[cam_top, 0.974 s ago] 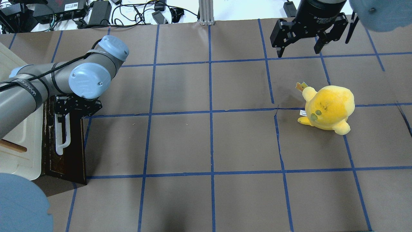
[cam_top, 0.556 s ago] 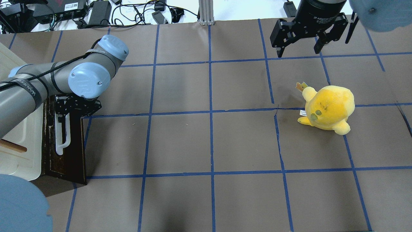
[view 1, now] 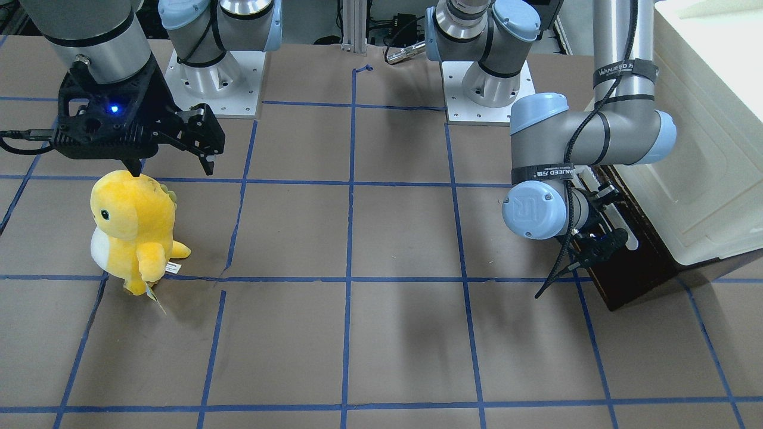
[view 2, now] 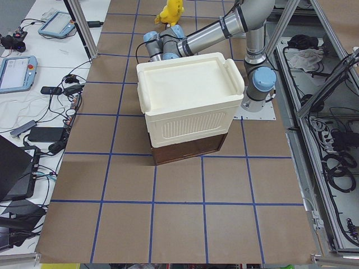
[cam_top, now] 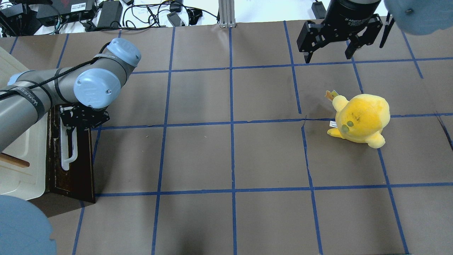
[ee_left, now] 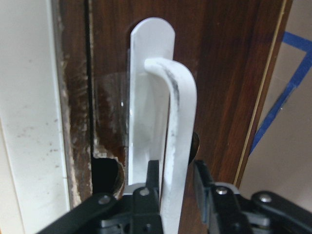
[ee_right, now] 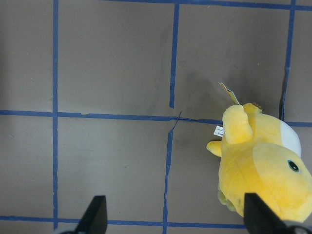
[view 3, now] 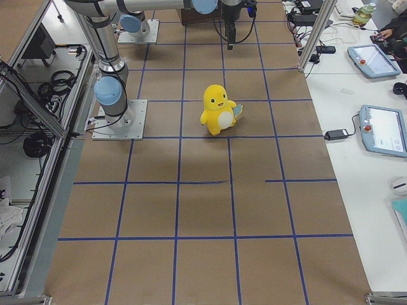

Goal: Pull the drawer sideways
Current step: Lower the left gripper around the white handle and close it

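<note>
The drawer (cam_top: 76, 170) has a dark brown front and a long white bar handle (cam_top: 69, 156). It sits at the table's left edge under a cream-white box. My left gripper (cam_top: 70, 129) is closing on the far end of the handle. In the left wrist view its fingers (ee_left: 153, 183) stand on both sides of the white bar (ee_left: 180, 97) against the brown front (ee_left: 224, 73). The drawer's pale sides are hidden. My right gripper (cam_top: 329, 53) is open and empty, hanging over the far right of the table; it also shows in the front view (view 1: 173, 167).
The cream-white plastic box (cam_top: 21, 166) rests on top of the drawer's cabinet (view 2: 188, 151). A yellow plush toy (cam_top: 361, 118) stands at the right, just in front of my right gripper. Blue tape lines grid the brown table. Cables and power bricks (cam_top: 109, 14) lie beyond the far edge.
My left arm has hardly moved while its gripper closes on the handle. The drawer front looks nearly unmoved. The right arm and the plush have not moved.
</note>
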`<act>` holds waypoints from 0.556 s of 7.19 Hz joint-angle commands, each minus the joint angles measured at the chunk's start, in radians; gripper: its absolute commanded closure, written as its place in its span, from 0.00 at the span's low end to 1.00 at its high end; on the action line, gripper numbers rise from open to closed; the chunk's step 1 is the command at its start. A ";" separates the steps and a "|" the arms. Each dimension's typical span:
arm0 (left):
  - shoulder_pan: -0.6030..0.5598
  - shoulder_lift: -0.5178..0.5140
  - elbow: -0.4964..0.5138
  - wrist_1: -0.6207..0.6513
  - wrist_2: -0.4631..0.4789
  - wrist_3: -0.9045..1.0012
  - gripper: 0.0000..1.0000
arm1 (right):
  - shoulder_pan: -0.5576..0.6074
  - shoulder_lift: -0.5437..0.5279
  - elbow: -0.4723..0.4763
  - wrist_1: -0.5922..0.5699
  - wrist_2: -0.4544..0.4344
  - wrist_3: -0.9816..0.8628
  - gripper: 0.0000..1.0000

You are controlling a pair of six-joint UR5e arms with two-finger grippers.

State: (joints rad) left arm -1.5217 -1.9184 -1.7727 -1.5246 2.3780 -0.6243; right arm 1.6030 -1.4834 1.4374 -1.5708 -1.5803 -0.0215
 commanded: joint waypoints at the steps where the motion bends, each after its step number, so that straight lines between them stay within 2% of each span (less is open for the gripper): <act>1: 0.000 0.001 -0.001 -0.005 0.000 0.000 0.67 | 0.000 0.000 0.000 0.000 0.000 0.000 0.00; 2: 0.000 0.001 -0.001 -0.005 0.000 0.002 0.77 | 0.000 0.000 0.000 0.000 -0.001 0.000 0.00; 3: 0.000 0.002 -0.001 -0.005 0.000 0.006 0.93 | 0.000 0.000 0.000 0.000 0.000 0.000 0.00; 4: 0.000 0.002 0.001 -0.005 0.000 0.008 1.00 | 0.000 0.000 0.000 0.000 0.000 0.000 0.00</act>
State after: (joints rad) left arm -1.5217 -1.9165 -1.7731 -1.5292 2.3777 -0.6196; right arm 1.6030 -1.4834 1.4373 -1.5708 -1.5804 -0.0215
